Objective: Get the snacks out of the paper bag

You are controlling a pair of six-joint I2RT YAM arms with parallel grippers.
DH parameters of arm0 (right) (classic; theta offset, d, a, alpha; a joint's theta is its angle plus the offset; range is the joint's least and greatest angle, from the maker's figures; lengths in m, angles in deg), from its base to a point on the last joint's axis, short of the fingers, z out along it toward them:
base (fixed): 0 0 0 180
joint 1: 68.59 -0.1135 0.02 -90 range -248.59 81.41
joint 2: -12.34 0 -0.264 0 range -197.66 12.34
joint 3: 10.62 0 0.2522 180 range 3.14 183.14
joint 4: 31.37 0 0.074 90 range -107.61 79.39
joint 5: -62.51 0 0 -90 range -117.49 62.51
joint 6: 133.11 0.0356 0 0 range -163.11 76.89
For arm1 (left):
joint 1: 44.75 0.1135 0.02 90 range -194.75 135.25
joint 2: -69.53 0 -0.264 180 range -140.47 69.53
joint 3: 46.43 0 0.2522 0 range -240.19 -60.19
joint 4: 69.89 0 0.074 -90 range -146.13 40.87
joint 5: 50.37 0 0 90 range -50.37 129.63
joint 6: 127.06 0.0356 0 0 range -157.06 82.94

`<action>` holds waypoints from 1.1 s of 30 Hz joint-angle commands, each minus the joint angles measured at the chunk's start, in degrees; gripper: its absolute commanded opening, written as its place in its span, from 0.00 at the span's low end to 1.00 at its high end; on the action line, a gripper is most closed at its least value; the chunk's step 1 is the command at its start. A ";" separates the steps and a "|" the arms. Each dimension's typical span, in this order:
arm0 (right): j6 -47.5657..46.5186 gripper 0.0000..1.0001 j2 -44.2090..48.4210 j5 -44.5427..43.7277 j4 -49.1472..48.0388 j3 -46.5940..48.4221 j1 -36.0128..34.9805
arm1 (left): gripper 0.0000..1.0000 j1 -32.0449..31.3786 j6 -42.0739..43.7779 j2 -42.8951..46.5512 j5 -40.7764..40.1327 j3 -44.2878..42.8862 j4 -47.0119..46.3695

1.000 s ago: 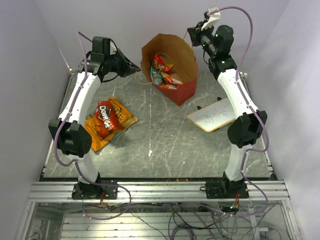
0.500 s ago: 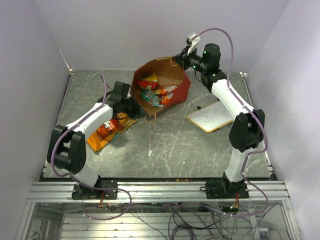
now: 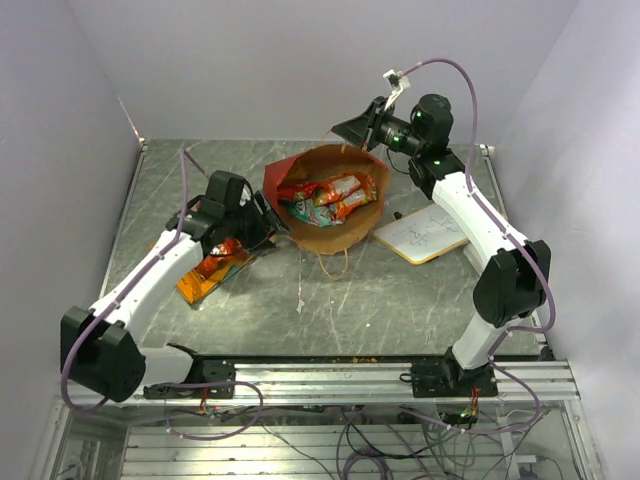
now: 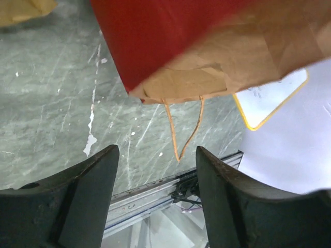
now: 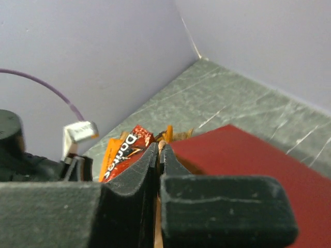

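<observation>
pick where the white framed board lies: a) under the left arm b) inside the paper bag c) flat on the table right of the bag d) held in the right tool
c: in the top view the white framed board lies flat on the table, to the right of the paper bag.

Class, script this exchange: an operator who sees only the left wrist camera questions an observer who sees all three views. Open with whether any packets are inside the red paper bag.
Operator: I see the outside and part of the brown inside of the big red paper carrier bag. Is anything inside?
Observer: Yes. From above, several crinkly foil snack packets lie in its brown mouth.
Operator: Are any snacks out of it?
Observer: A red Doritos bag and an orange chip bag lie on the grey table, left of the bag.
Operator: Where is the other arm?
Observer: The right gripper is shut on a thin brown strip at the bag's far side.
</observation>
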 commanded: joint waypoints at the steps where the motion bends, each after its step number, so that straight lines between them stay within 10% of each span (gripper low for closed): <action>1: 4.04 0.00 -0.65 -2.83 9.06 3.70 -2.31 | 0.80 -0.29 11.75 4.40 -3.04 -8.13 6.93; 12: -6.16 0.00 -2.76 -11.73 26.50 11.91 -3.80 | 0.86 -8.77 25.27 -1.05 -2.26 -18.68 1.01; 23: -11.87 0.00 -4.27 -12.71 31.15 16.98 -1.97 | 0.74 -24.03 51.83 -2.25 -15.69 -5.26 -33.16; 33: -10.31 0.00 -5.45 -8.04 30.01 18.43 -0.09 | 0.52 -24.57 70.70 -15.40 -25.53 -7.60 -39.51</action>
